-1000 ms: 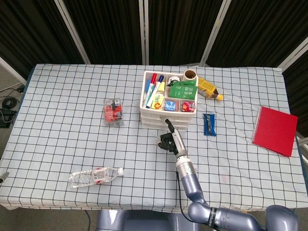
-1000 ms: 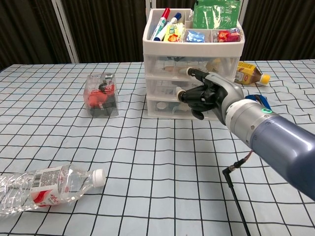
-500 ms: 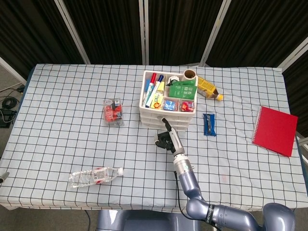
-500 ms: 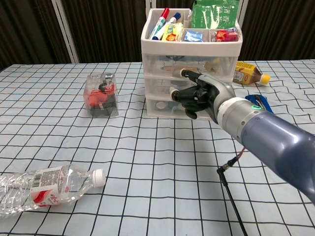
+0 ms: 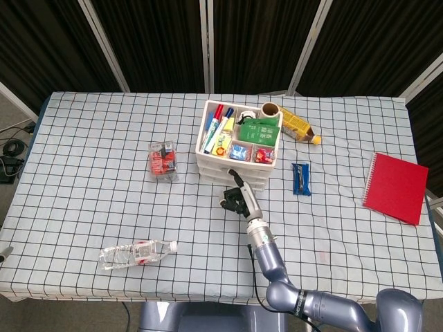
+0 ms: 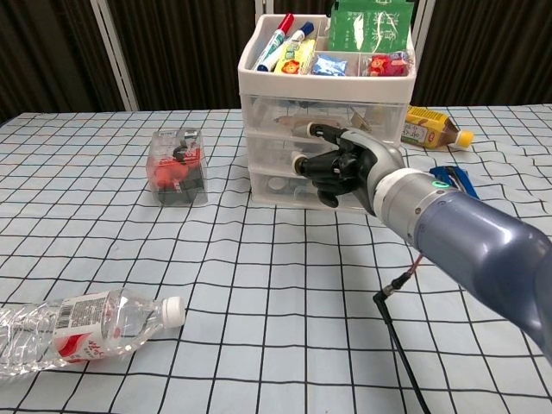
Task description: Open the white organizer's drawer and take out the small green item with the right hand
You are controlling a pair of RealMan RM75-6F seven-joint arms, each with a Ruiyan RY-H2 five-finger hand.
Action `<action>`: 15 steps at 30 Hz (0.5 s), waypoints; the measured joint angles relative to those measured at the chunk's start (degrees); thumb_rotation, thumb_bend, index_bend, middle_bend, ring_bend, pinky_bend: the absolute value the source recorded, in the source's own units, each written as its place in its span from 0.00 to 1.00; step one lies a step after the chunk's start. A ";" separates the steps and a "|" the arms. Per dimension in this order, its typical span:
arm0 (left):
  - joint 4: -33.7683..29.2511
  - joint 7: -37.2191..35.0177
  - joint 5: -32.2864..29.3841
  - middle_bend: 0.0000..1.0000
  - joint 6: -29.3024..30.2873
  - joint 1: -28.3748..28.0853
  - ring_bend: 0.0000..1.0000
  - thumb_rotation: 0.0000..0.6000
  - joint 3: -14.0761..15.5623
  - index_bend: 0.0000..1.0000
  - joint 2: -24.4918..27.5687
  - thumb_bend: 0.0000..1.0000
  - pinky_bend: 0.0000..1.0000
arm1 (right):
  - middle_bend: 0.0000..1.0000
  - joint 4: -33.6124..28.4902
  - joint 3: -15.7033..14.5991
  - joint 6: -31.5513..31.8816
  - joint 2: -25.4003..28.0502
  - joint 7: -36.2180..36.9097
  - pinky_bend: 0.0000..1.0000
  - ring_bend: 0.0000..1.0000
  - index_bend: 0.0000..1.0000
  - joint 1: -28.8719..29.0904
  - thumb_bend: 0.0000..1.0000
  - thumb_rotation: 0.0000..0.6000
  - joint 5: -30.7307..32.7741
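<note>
The white organizer stands at the table's middle back, tipped and skewed to the left. Its open top holds markers, small packets and a green pouch. Three translucent drawers face me, all closed, and their contents are blurred; no small green item shows inside. My right hand is at the organizer's front, its index fingertip at the top drawer's front edge. My left hand is in neither view.
A clear box with red contents sits left of the organizer. A plastic bottle lies front left. A yellow carton, a blue wrapper and a red notebook lie to the right.
The right hand has moved left and toward me, and the whole organizer has slid and tipped with it. No drawer has come out.
</note>
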 measured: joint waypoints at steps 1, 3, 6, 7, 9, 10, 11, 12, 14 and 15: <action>-0.04 0.09 0.02 0.00 0.03 0.01 0.00 1.00 0.01 0.00 -0.01 0.00 0.00 | 0.91 -0.25 -0.16 0.00 0.02 0.04 0.87 0.96 0.24 -0.06 0.49 1.00 -0.08; -0.11 0.27 0.11 0.00 0.11 0.03 0.00 1.00 0.05 0.00 -0.04 0.00 0.00 | 0.91 -0.75 -0.41 0.00 0.09 0.15 0.87 0.96 0.24 -0.20 0.49 1.00 -0.23; -0.13 0.39 0.16 0.00 0.20 0.06 0.00 1.00 0.08 0.00 -0.10 0.00 0.00 | 0.91 -1.52 -0.94 0.12 0.23 0.30 0.87 0.96 0.24 -0.43 0.49 1.00 -0.78; -0.13 0.41 0.15 0.00 0.20 0.06 0.00 1.00 0.07 0.00 -0.10 0.00 0.00 | 0.91 -1.79 -1.15 0.19 0.30 0.33 0.87 0.96 0.24 -0.53 0.49 1.00 -0.98; -0.13 0.47 0.12 0.00 0.15 0.06 0.00 1.00 0.09 0.00 -0.12 0.00 0.00 | 0.91 -2.13 -1.39 0.35 0.41 0.35 0.87 0.96 0.24 -0.69 0.49 1.00 -1.19; -0.13 0.48 0.14 0.00 0.16 0.05 0.00 1.00 0.09 0.00 -0.13 0.00 0.00 | 0.91 -2.32 -1.50 0.45 0.48 0.35 0.87 0.96 0.24 -0.78 0.49 1.00 -1.30; -0.14 0.51 0.16 0.00 0.17 0.05 0.00 1.00 0.10 0.00 -0.14 0.00 0.00 | 0.91 -2.45 -1.58 0.53 0.54 0.36 0.87 0.96 0.24 -0.86 0.49 1.00 -1.37; -0.14 0.53 0.18 0.00 0.18 0.05 0.00 1.00 0.10 0.00 -0.14 0.00 0.00 | 0.91 -2.54 -1.64 0.60 0.58 0.37 0.87 0.96 0.24 -0.91 0.49 1.00 -1.44; -0.16 0.61 0.23 0.00 0.20 0.05 0.00 1.00 0.12 0.00 -0.16 0.00 0.00 | 0.91 -2.72 -1.76 0.69 0.63 0.39 0.87 0.96 0.24 -1.02 0.49 1.00 -1.51; -0.18 0.66 0.27 0.00 0.21 0.05 0.00 1.00 0.13 0.00 -0.17 0.00 0.00 | 0.91 -2.93 -1.88 0.75 0.70 0.41 0.87 0.96 0.24 -1.13 0.49 1.00 -1.57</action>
